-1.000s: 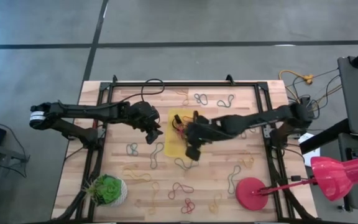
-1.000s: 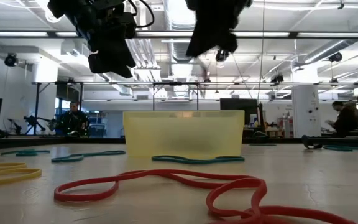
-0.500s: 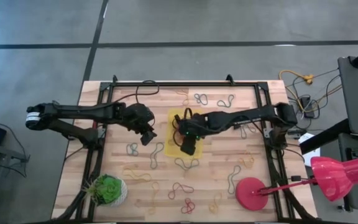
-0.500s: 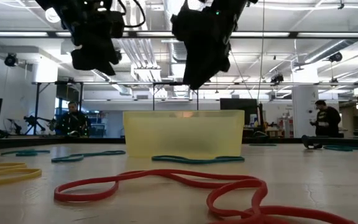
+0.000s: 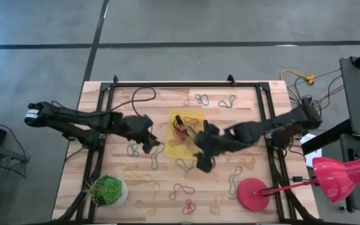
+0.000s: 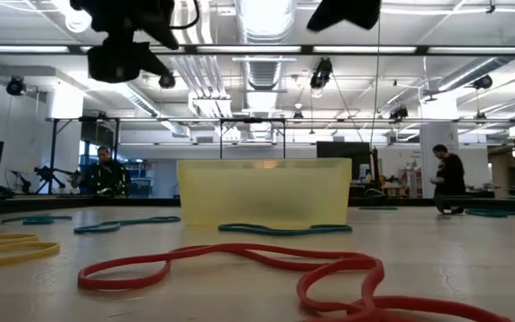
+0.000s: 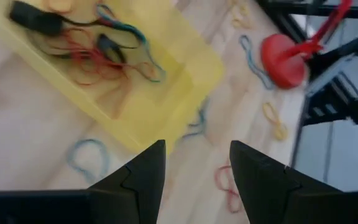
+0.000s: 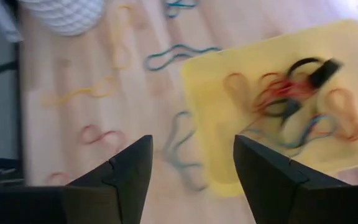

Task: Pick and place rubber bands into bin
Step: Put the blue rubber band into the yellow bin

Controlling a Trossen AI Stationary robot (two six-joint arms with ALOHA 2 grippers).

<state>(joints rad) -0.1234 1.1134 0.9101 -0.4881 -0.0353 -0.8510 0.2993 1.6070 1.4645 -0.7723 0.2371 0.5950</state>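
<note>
The yellow bin [image 5: 190, 147] sits mid-table and holds a tangle of red, blue and black rubber bands [image 5: 180, 130], which also shows in the left wrist view [image 7: 98, 56] and the right wrist view [image 8: 291, 99]. More rubber bands lie loose on the wood: a red one [image 5: 181, 190], a teal one [image 5: 183, 164] by the bin's near side, a blue one [image 5: 132, 150]. My left gripper [image 7: 196, 149] hovers open just left of the bin [image 7: 185, 62]. My right gripper [image 8: 192, 143] hovers open off the bin's near right corner [image 8: 204, 155], with nothing between its fingers.
A green plant ball [image 5: 108, 190] stands at the near left corner and a red disc [image 5: 253, 194] at the near right. Black frame rails [image 5: 99, 125] run along the table's sides. In the low view a red band [image 6: 240, 268] lies in front of the bin [image 6: 265, 190].
My right gripper dipped over the bin, then rose and drew back toward the table's near right, off the bin's corner. My left gripper has drifted a little toward the near edge, still left of the bin.
</note>
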